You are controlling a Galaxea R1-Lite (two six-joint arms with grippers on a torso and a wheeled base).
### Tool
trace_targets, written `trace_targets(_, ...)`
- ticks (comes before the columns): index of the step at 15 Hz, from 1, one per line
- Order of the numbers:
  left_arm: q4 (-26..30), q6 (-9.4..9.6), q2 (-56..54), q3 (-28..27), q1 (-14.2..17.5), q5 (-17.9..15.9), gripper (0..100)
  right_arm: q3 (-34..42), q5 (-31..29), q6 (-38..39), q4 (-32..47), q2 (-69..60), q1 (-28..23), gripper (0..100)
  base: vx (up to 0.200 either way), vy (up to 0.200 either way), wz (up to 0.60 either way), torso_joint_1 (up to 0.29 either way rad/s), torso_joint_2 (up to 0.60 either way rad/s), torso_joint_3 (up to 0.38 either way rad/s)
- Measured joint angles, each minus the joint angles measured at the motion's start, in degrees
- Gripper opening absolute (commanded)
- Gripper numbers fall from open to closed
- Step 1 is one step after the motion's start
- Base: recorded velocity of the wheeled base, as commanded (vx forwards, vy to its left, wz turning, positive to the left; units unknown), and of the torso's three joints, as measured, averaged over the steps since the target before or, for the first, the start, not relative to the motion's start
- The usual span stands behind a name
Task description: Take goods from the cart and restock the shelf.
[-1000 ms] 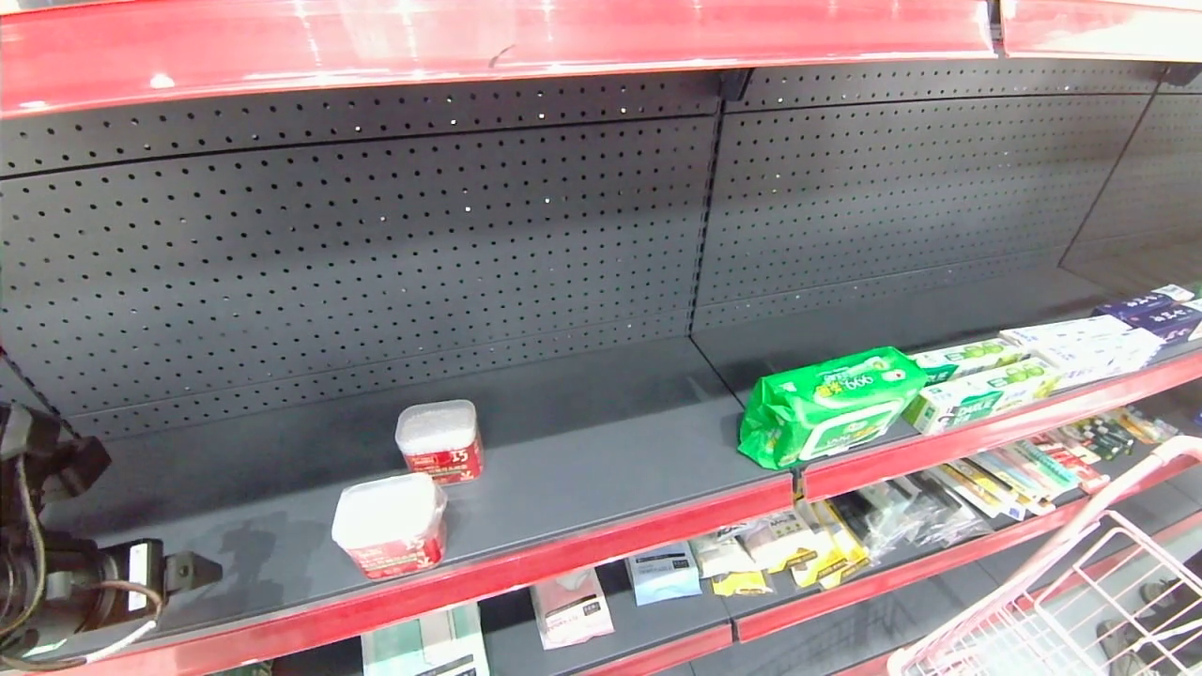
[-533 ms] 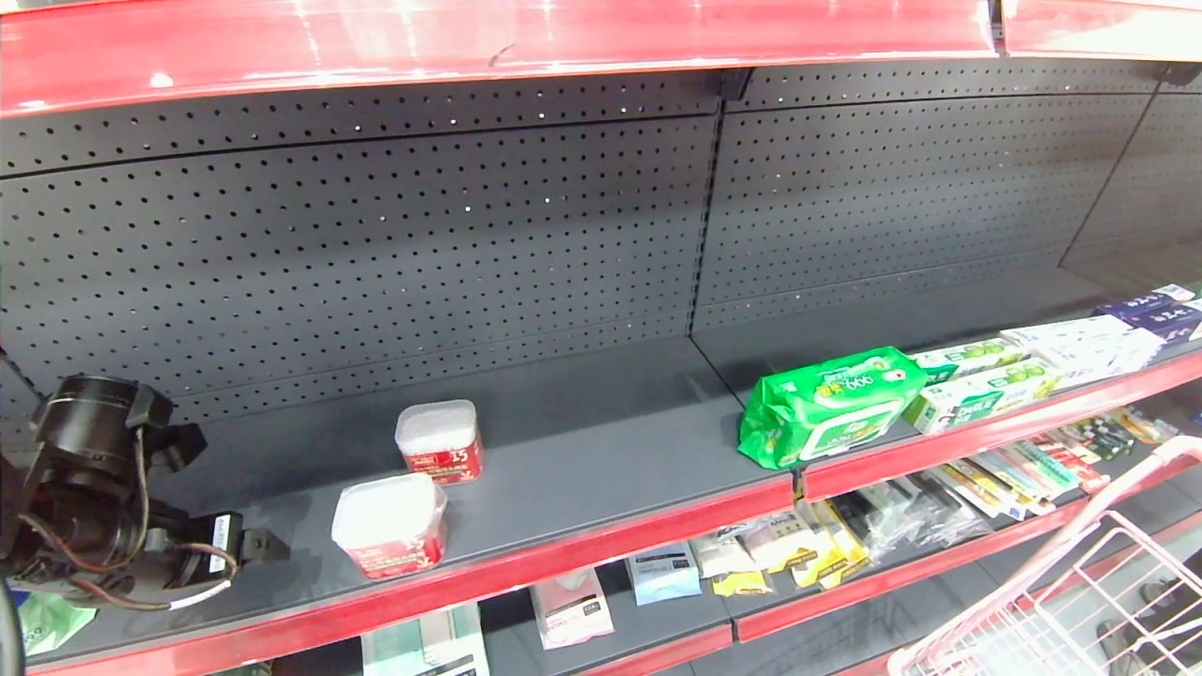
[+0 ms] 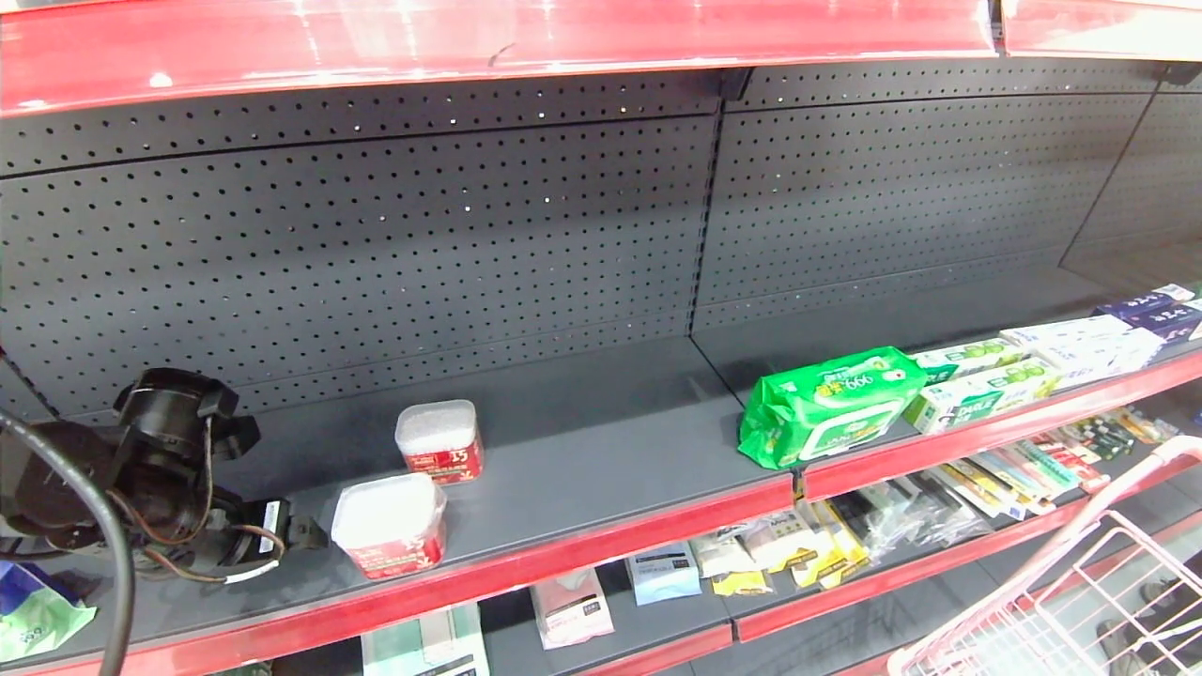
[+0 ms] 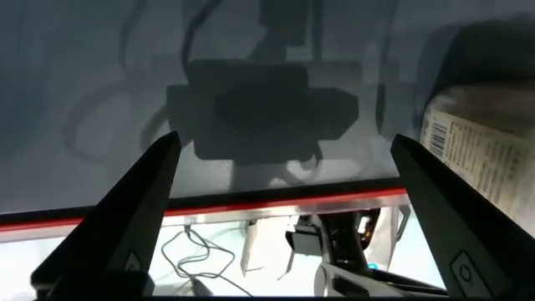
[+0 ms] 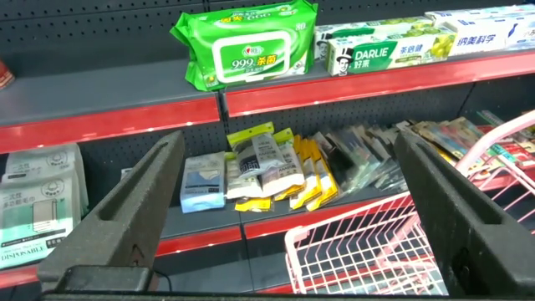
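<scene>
In the head view the shelf (image 3: pixel 582 451) crosses mid-frame. A farther jar (image 3: pixel 439 441) and a nearer jar (image 3: pixel 390 524) stand left of centre, close to the front edge where shoppers can reach them. A green wipes pack (image 3: pixel 826 404) lies right of centre beside toothpaste boxes (image 3: pixel 977 380), so like goods are kept together. The left gripper (image 3: pixel 286 486) hangs low at lower left, just beside the nearer jar, and a green-and-blue packet (image 3: pixel 38 610) lies in the bottom left corner. The pink cart (image 3: pixel 1061 601) sits at lower right. The left wrist view shows that gripper's jaws released, with bare shelf between them. In the right wrist view the right gripper (image 5: pixel 288 138) has its jaws spread and empty over the cart, probably poised to fetch goods.
</scene>
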Motion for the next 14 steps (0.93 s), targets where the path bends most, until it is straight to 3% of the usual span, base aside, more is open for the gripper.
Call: trace_targets(14, 0.0, -0.11, 3.86, -4.02, -4.75, -0.02, 100, 0.0, 0.0, -0.02, 0.0, 0.0, 0.0, 100, 0.0, 0.0, 0.0, 0.0, 0.0, 0.0)
